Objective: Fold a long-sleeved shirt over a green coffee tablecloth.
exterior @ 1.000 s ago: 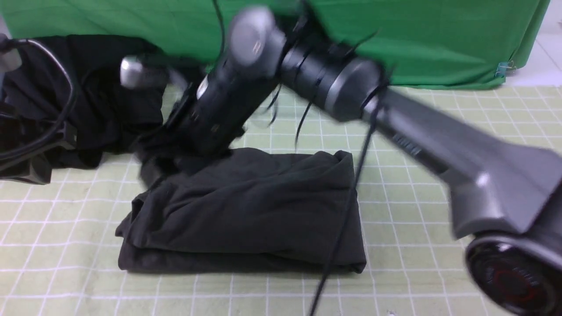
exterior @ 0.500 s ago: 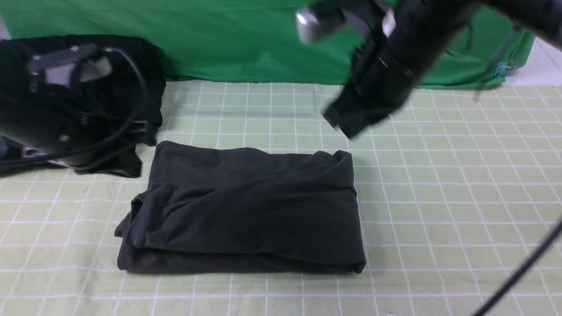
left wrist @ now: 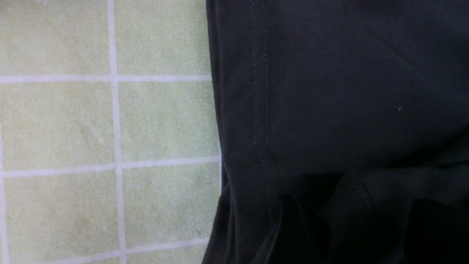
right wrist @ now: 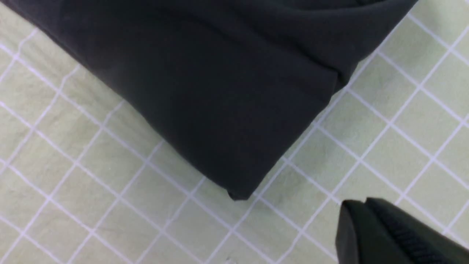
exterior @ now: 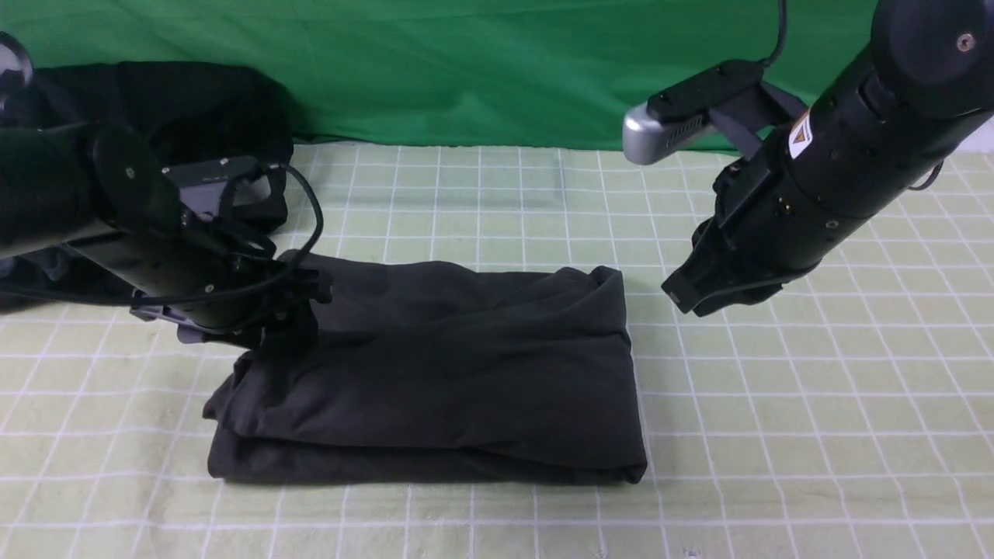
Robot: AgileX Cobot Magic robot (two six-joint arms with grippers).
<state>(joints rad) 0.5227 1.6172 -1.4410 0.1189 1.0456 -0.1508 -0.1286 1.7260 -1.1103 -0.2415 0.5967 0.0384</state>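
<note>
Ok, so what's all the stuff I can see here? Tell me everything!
long-sleeved shirt: one, dark grey, folded, middle of the tablecloth.
green coffee tablecloth: one, pale green with white squares, under the shirt.
plain cloth: one, bright green, along the back.
clothes pile: one, black, back left.
left gripper: one, black, at the shirt's far left corner; jaws part open.
right gripper: one, black, shut, empty, right of the shirt.

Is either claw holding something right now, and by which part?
The right gripper is shut on nothing, clear of the long-sleeved shirt. The left gripper is at the shirt's far left corner, but it is part open and does not grip the cloth.
</note>
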